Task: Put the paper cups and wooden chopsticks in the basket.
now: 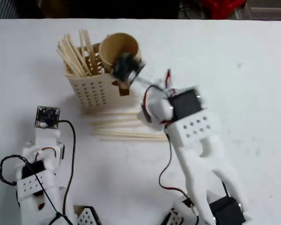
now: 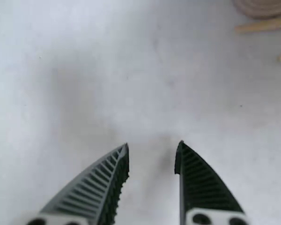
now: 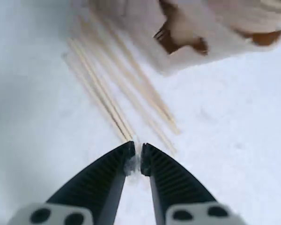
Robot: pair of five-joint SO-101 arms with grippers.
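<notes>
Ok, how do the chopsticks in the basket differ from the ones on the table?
Pose: basket chopsticks stand leaning and fanned; table chopsticks lie flat, roughly parallel. Place: basket chopsticks sit inside the basket beside the paper cup; table chopsticks lie outside it. Both are pale wood.

The chopsticks (image 1: 126, 130) at mid-frame are pale, bare, matt wood; the basket (image 1: 96, 91), upper left, looks like cream matt perforated plastic; the cup (image 1: 118, 47) is tan matt paper; the left gripper (image 2: 152, 159) has black ribbed plastic fingers (image 2: 107, 183)
</notes>
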